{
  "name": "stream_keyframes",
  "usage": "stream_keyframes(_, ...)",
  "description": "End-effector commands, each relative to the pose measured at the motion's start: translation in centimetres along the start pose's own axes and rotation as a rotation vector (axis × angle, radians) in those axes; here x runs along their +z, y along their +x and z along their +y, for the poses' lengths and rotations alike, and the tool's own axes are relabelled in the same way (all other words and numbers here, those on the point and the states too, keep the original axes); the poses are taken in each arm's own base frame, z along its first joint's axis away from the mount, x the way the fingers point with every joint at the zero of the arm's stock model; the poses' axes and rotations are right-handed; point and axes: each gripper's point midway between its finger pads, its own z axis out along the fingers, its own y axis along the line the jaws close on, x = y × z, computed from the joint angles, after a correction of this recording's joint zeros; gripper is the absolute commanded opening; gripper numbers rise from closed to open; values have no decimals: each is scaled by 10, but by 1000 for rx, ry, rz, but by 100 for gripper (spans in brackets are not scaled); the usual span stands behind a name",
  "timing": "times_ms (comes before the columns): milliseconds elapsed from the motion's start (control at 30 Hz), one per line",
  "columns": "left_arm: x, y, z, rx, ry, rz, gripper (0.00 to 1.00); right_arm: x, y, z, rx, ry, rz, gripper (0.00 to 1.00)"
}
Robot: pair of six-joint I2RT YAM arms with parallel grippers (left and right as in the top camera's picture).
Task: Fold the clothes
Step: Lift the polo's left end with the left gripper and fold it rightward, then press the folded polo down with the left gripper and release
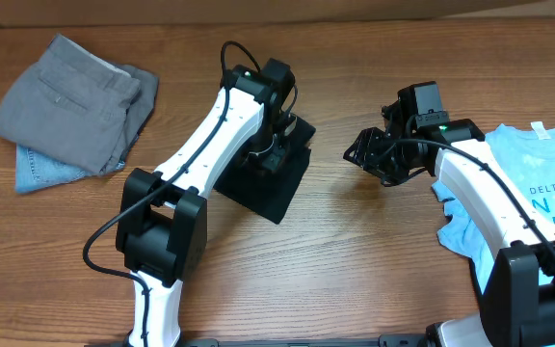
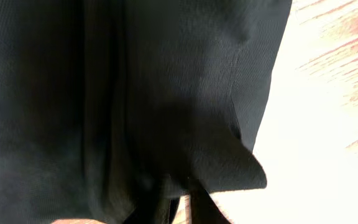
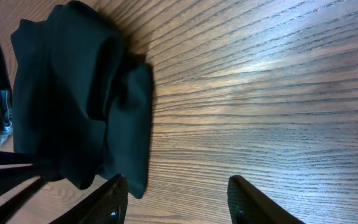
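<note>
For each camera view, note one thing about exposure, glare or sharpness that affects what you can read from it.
Left wrist: the black garment fills most of the frame, nearly featureless, while the table beside it is blown out to white. Right wrist: a pale glare streak crosses the wood grain; the right gripper is a dark silhouette. Overhead: even light, soft shadows, sharp throughout.

The left gripper (image 1: pixel 270 146) sits over a folded black fabric T-shirt (image 1: pixel 282 193) at the middle of the brown wooden table (image 1: pixel 355 251), and the right gripper (image 1: pixel 366 149) hangs near it. Folded grey trousers (image 1: pixel 66 96) on blue denim (image 1: pixel 39 173) lie far left, a light-blue printed T-shirt (image 1: pixel 538 164) far right.
</note>
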Motion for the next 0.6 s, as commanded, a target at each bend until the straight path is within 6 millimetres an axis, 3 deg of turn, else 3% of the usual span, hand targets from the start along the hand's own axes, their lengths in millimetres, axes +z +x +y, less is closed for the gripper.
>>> stream_keyframes(0,-2,2,0,-21,2,3,43,-8,-3,6,-20,-18,-22,55)
stream_keyframes(67,-5,0,3,-37,1,-5,49,-8,-3,6,-20,-18,-22,56)
stream_keyframes(133,-8,-2,3,-41,9,-13,64,-8,-3,6,-28,-19,-22,55)
stream_keyframes(333,-8,1,3,-20,10,-3,79,-8,-3,6,-42,-19,-22,56)
stream_keyframes(367,-8,1,3,-21,12,-2,100,-8,-3,6,-41,-19,-22,56)
stream_keyframes(567,-9,-1,9,-87,19,-12,100,-8,-3,6,-41,-18,-21,56)
